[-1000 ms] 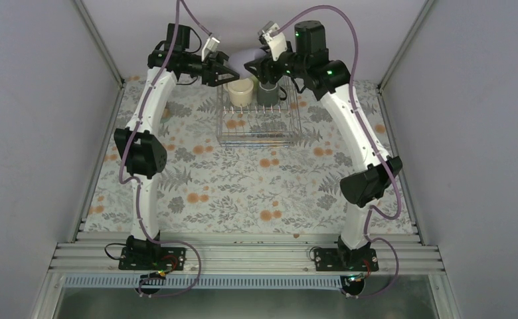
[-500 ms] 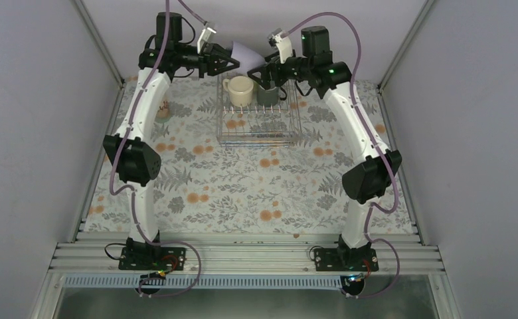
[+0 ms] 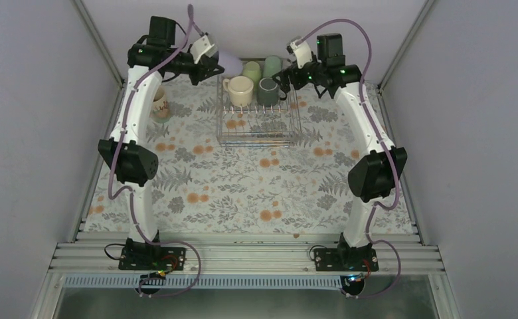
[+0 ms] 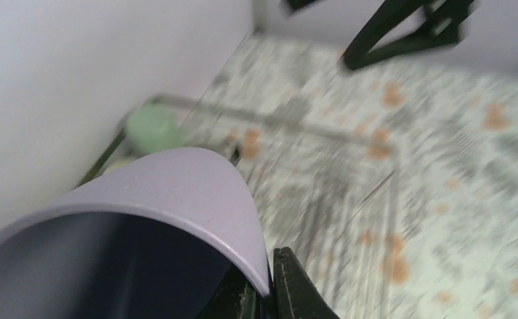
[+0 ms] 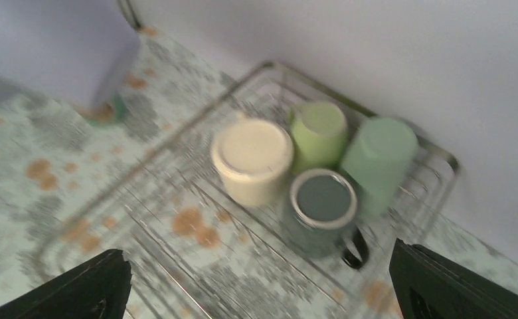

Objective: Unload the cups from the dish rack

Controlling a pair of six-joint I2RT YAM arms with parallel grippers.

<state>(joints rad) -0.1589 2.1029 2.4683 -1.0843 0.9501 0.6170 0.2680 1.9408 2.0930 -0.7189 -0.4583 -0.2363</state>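
My left gripper [image 3: 214, 64] is shut on the rim of the lavender cup [image 3: 228, 61], held in the air just left of the dish rack's [image 3: 259, 136] back corner. In the left wrist view the cup's wall [image 4: 176, 193] is pinched between the fingers of the left gripper [image 4: 268, 289]. A cream mug [image 3: 240, 90], a dark grey-green mug [image 3: 267, 90] and two pale green cups [image 3: 252, 68] [image 3: 273, 64] stand in the rack's far end. My right gripper [image 3: 288, 74] hangs open above the rack's right back corner, holding nothing; its fingers [image 5: 87, 289] flank the mugs [image 5: 323, 206].
A beige cup with markings [image 3: 158, 104] stands on the floral cloth left of the rack, under the left arm. The back wall lies close behind the rack, and the metal side rails [image 3: 100, 139] edge the table.
The lavender cup has passed from the right gripper to the left. The left gripper shut on it and carried it leftward; the right gripper opened and drew back to the right.
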